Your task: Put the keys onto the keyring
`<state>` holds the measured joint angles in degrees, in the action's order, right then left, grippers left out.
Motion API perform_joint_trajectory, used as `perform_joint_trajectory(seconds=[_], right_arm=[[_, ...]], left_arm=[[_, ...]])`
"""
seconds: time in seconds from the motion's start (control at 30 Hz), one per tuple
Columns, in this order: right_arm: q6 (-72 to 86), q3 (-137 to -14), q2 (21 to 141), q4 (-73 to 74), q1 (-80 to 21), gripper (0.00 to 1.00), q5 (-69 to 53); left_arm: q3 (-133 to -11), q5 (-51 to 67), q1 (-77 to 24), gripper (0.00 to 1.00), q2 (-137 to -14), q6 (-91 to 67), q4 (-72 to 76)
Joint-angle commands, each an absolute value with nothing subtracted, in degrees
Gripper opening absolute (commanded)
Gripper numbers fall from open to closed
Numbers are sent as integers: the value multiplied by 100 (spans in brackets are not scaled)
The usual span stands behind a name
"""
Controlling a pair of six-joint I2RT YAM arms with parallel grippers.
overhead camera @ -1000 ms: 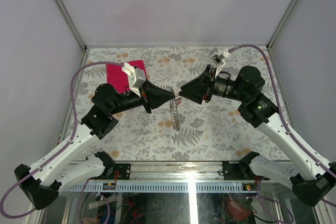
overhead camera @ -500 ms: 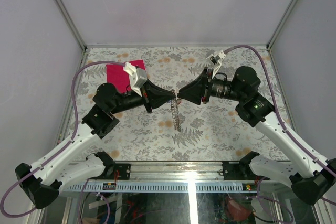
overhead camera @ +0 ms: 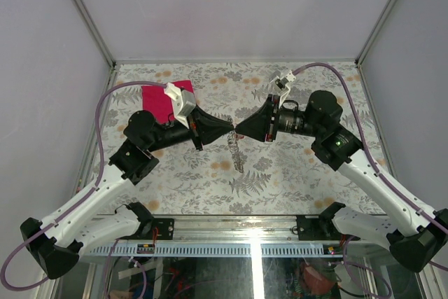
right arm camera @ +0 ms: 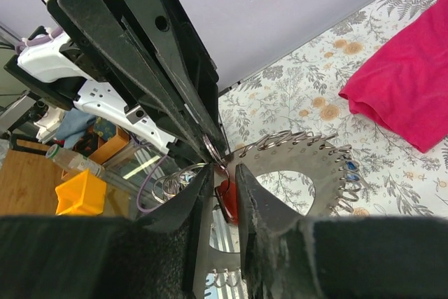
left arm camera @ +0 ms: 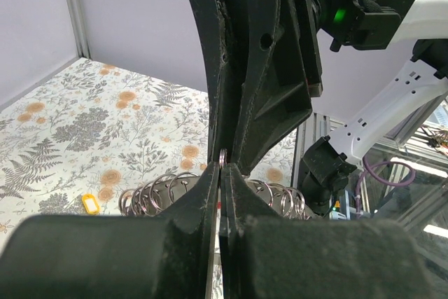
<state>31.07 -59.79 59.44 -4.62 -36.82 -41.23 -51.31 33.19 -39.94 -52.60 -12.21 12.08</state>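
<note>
Left wrist view: my left jaws are clamped on the keyring [left arm camera: 221, 155]; right wrist view: my right jaws stand narrow around a red-headed key [right arm camera: 225, 199], grip unclear.

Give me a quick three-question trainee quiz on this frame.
1. True or false: the cloth lies at the table's near right corner.
2. The left gripper is shut on: A) a small ring B) the cloth C) nothing.
3. Fill in: the key head by the right gripper is ____.
Key: 1 false, it lies far left; 2 A; 3 red.
</note>
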Motion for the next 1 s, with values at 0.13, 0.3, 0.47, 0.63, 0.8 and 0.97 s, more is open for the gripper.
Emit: perform_joint_trajectory(seconds=[0.13,0.3,0.47,0.63,0.8,0.97], right_arm=[[2784,-5939,6008,-275,-3872,26,-4142],[2589,-5889,6003,-90,-3909,34,-4105],[2212,-6008,5850,24,-3911,40,-3917],[1830,-5875,5380,-319,-3911,44,-3444],[1615,-5513,4972,-823,-3911,47,-3001],[1530,-5259,4847,-1268,-3911,47,-3061]], left_arm=[[-5219,3298,-3951,0,-5164,-1249,1833],[-5229,3301,-3946,0,-5159,-1248,1845],[-5231,3311,-3946,0,-5147,-1248,1839],[-5233,3358,-3950,0,-5146,-1231,1808],[-5230,3411,-3946,0,-5134,-1222,1793],[-5243,3546,-3946,0,-5150,-1239,1819]])
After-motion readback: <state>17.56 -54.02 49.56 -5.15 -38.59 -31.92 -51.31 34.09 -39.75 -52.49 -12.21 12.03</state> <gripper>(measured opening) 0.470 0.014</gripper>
